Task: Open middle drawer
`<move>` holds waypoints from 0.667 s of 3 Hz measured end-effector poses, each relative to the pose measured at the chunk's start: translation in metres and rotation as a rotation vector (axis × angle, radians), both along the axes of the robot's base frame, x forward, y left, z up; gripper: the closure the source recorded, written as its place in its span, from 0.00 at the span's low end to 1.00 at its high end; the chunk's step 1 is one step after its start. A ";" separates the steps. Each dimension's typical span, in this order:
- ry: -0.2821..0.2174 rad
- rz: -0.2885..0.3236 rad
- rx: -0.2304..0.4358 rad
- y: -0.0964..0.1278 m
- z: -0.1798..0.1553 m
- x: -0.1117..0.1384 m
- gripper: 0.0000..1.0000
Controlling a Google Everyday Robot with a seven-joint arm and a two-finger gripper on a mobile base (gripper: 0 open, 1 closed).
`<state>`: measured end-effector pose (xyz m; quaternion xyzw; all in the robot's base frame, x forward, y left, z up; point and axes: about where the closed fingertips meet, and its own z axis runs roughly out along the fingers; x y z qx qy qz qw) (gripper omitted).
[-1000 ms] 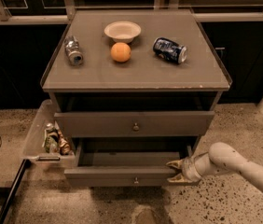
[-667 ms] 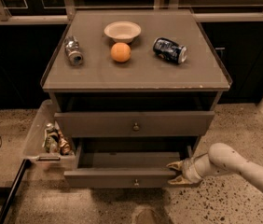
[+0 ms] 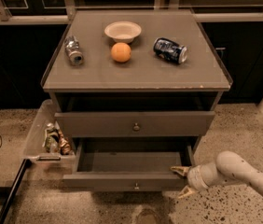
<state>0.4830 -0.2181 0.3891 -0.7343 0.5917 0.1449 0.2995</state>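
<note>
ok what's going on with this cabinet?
The gripper is at the right end of the middle drawer, jaws spread. That drawer is pulled well out and looks empty; the drawer above sits further in. On the cabinet top: a bowl, an orange, a silver can and a blue can.

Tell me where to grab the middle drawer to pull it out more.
Take the small round knob at the centre of the front of the middle drawer, coming straight from the front: the face is flat, so only the knob sticks out. The tool sits at its right front corner.
</note>
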 end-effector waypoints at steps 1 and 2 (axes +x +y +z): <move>-0.019 -0.003 0.009 -0.018 0.002 -0.032 0.66; -0.025 -0.004 0.011 -0.021 0.002 -0.041 0.90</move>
